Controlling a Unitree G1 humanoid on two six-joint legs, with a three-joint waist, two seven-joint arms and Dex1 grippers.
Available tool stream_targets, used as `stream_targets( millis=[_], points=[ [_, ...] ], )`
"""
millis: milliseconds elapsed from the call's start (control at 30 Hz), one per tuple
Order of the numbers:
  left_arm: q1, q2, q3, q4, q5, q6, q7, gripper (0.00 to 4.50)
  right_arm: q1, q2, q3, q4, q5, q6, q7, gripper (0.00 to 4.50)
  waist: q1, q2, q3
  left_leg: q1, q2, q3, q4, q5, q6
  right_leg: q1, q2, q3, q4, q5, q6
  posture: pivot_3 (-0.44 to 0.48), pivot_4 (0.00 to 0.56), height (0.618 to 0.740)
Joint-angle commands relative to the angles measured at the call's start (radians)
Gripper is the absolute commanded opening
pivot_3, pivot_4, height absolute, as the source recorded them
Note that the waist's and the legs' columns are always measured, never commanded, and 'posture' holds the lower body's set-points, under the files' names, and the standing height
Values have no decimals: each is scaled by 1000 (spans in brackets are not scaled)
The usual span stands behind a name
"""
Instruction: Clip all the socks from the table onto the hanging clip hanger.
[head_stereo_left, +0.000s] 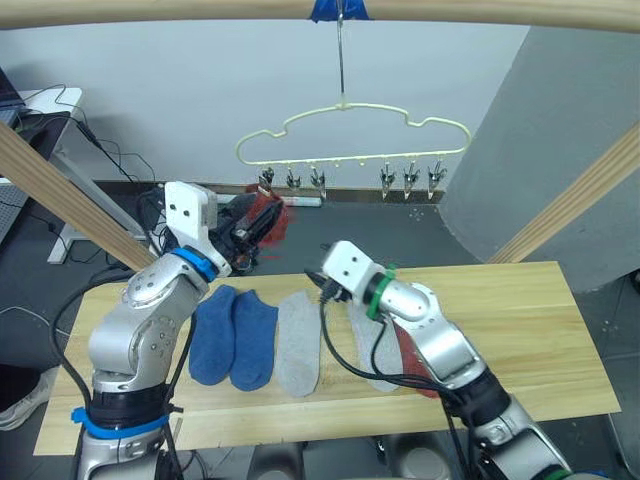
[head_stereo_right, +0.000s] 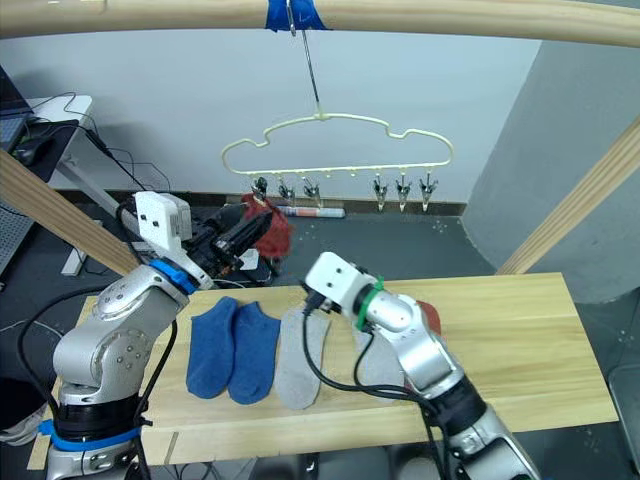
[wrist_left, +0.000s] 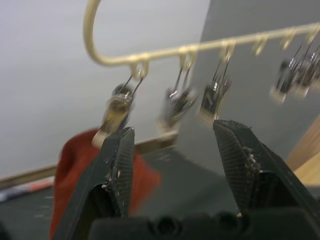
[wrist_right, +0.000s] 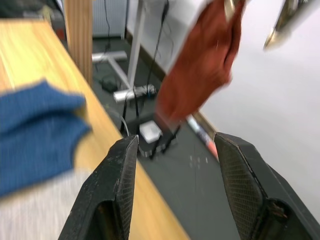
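The cream-yellow clip hanger hangs from a wooden pole, with a rust-red sock clipped at its leftmost clip. My left gripper is open just beside that sock, its fingers empty and level with the clips. Two blue socks, a light grey sock, a second grey sock and a rust-red sock lie in a row on the table. My right gripper is open and empty above the table's far edge, between the two grey socks. My right arm covers part of the last two socks.
The thick wooden pole runs across the top, held by slanted wooden beams at both sides. Cables and boxes lie on the dark floor behind the table. A grey wall panel stands at the back right.
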Motion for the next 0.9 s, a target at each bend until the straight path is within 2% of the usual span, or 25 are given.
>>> stream_targets(
  millis=[33,133,300,467,633,733,800,900],
  points=[
    [32,15,-31,-37,111,-155,-41,2748,34,-87,-87,-171,88,32,95,2486,1,0,0,0,0,0,0,0,0,0,0,0,0,0,0,-153,282,740],
    [84,-16,-41,-66,156,-211,-20,2748,84,-204,-202,-285,202,74,194,2486,2,0,0,0,0,0,-1,-2,3,0,0,0,0,0,0,-156,281,740],
    [156,-83,-90,-117,222,-261,25,2748,133,-338,-396,-404,423,197,295,2486,2,0,0,0,0,0,-1,-2,4,1,0,0,-2,0,0,-166,279,740],
    [214,-167,-165,-139,275,-284,60,2748,154,-412,-518,-488,565,319,290,2486,0,0,0,0,0,0,-1,-2,5,2,0,1,-1,0,-1,-200,276,740],
    [190,-237,-184,-110,312,-316,107,2748,199,-472,-578,-549,639,388,270,2486,0,0,0,0,-1,0,0,-1,6,3,1,1,-1,1,-1,-218,277,740],
    [161,-273,-184,-71,337,-352,132,2173,208,-493,-592,-558,663,405,255,2536,0,0,0,0,-2,0,1,-1,7,4,1,1,-1,1,0,-222,276,740],
    [143,-288,-188,-52,358,-366,146,1616,208,-502,-597,-561,676,413,245,2536,0,0,0,0,-2,0,1,-1,7,5,1,1,-1,2,0,-226,277,740],
    [132,-309,-183,-34,365,-378,159,1616,208,-515,-600,-563,691,416,233,2536,-1,0,0,0,-2,0,1,-1,7,5,1,1,-2,2,1,-229,278,740]
  ],
)
